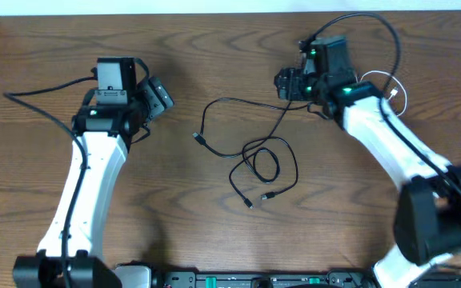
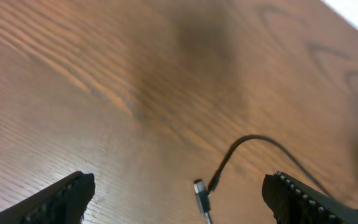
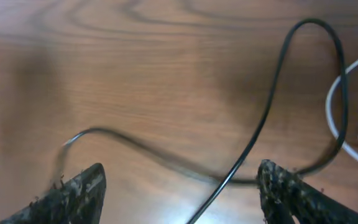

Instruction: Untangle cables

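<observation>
Wood-grain table [image 1: 214, 224] carries the looped black cable [image 3: 263, 124] mid-table and the white cable [image 3: 331, 118] to its right. The right gripper [image 3: 180, 180] stands wide astride the black strand and should pinch low, then pull gently. The left gripper [image 2: 179, 186] stands wide and empty.

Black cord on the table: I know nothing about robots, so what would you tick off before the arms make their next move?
1. The left tool is open and empty: ok, its fingers stand wide apart.
2. The right tool is open: ok, nothing is pinched.
3. The thin black cable lies untangled: not ok, it crosses itself in loops mid-table.
4. Its small plug end is in the left tool's view: ok, it lies on the brown wooden table between the fingers.
5. The black cable is clear of the thin white cable: cannot tell, they run close together in the right wrist view.
</observation>
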Controlling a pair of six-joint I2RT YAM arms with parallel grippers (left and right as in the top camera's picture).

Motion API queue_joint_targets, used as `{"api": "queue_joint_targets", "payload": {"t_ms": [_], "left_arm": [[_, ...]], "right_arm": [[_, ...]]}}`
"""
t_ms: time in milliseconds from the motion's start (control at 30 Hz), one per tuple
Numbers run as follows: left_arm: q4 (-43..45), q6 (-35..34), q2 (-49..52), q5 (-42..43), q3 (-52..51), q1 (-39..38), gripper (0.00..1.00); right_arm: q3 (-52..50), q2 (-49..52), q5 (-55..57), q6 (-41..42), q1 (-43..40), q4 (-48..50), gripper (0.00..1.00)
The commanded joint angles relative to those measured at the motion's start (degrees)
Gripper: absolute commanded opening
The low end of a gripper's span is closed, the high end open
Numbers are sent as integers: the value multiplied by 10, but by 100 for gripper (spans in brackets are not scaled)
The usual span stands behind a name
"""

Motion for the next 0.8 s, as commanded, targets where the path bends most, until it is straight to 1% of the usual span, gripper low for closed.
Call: {"api": "queue_joint_targets", "payload": {"t_ms": [0, 67, 233, 300, 400, 467, 700, 767], "left_arm": [[-5, 0, 35, 5, 1, 2, 91], [-6, 0, 54, 5, 1, 2, 91], [1, -1, 102, 5, 1, 2, 91], [5, -1, 115, 5, 1, 2, 92], [10, -1, 128, 7, 1, 2, 91], [15, -1, 135, 7, 1, 2, 91], [15, -1, 136, 7, 1, 2, 91], [15, -1, 136, 7, 1, 2, 91]], "right_arm": [[2, 42, 76, 5, 5, 38, 77], [2, 65, 88, 5, 3, 70, 79], [2, 115, 104, 9, -11, 153, 78], [2, 124, 103, 36, -22, 172, 78], [2, 137, 66, 70, -39, 192, 77], [2, 152, 21, 94, -53, 217, 77], [2, 205, 6, 125, -80, 286, 77], [2, 220, -24, 127, -85, 322, 76]]}}
